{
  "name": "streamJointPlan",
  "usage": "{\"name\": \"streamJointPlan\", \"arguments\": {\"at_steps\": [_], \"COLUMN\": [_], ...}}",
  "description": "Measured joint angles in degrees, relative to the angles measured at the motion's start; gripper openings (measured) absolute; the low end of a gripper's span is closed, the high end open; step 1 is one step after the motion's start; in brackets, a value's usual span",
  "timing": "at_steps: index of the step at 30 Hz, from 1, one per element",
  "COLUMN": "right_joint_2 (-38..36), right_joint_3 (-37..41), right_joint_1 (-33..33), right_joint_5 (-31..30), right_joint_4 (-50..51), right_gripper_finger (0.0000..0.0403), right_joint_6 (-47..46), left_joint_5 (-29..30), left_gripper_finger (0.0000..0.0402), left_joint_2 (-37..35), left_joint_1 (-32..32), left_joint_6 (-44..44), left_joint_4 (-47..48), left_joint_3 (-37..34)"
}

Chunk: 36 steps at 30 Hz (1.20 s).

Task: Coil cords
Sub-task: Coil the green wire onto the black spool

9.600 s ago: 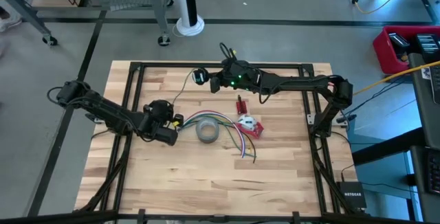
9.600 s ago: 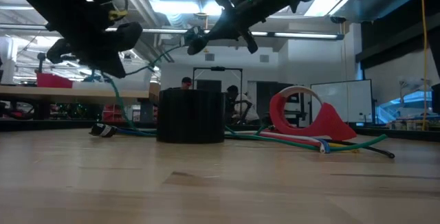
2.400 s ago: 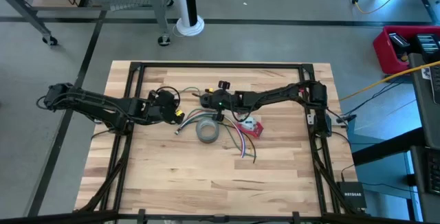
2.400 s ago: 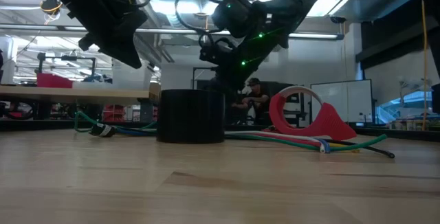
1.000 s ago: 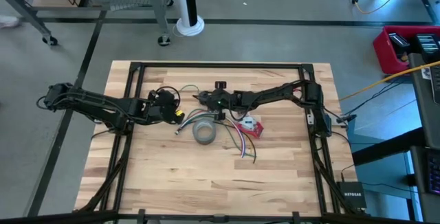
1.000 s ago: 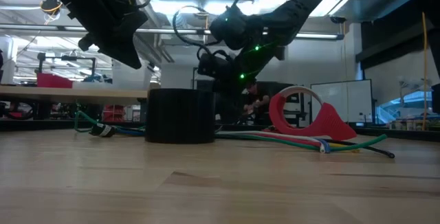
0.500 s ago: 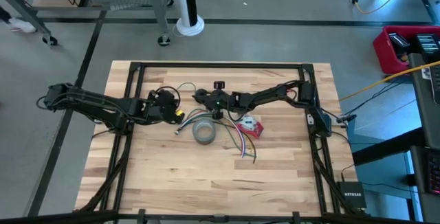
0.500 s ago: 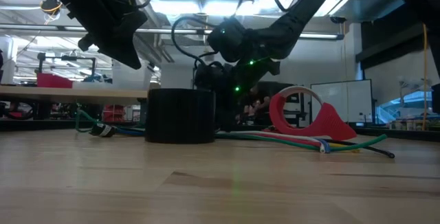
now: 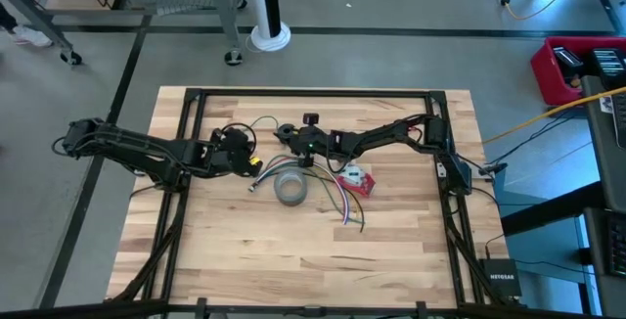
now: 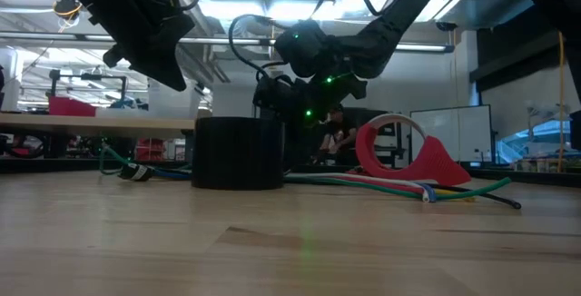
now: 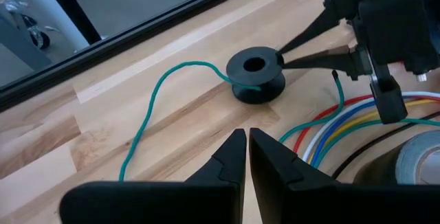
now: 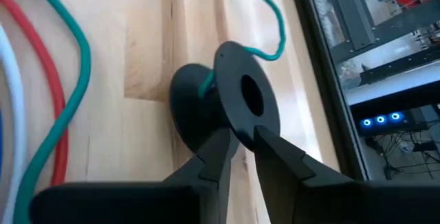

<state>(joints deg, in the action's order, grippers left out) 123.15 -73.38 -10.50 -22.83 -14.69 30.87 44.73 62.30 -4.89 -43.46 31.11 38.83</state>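
In the low view the dark tape roll (image 10: 238,153) hides the black plastic spool. The thin green cord (image 11: 155,104) runs behind the left claw in the left wrist picture, its end unseen.

A wooden table (image 9: 293,250) carries a grey tape roll (image 9: 290,189), coloured cords (image 9: 337,202) (loose) and a red dispenser (image 9: 356,180).

One camera looks straight down on the table (image 9: 293,250); another sits level at tabletop height. Both wrist cameras look close past their claws at one black spool (image 11: 255,77).
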Motion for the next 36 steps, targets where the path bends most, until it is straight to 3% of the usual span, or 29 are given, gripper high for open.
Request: {"name": "streamJointPlan", "arguments": {"at_steps": [11,18,28,34,36], "right_joint_2": [1.0,5.3,6.0,6.0,6.0], "right_joint_3": [0.0,-0.1,0.0,0.0,0.0], "right_joint_1": [-0.1,-0.1,-0.9,-0.8,-0.6], "right_joint_5": [4.1,-1.5,0.4,-3.1,-4.8], "right_joint_4": [-3.0,-11.5,-15.5,-16.2,-17.3], "right_gripper_finger": [0.0069,0.0069,0.0068,0.0011,0.0011], "right_joint_6": [0.0,2.4,2.4,2.4,2.3], "left_joint_5": [0.0,0.0,0.0,0.0,0.0], "left_gripper_finger": [0.0013,0.0013,0.0013,0.0013,0.0013], "left_joint_2": [0.0,0.0,0.0,0.0,0.0], "left_joint_1": [0.0,0.0,0.0,0.0,0.0], "left_joint_6": [0.0,0.0,0.0,0.0,0.0], "left_joint_4": [0.0,-0.2,-0.2,-0.2,-0.1], "left_joint_3": [0.0,0.0,0.0,0.0,0.0]}}
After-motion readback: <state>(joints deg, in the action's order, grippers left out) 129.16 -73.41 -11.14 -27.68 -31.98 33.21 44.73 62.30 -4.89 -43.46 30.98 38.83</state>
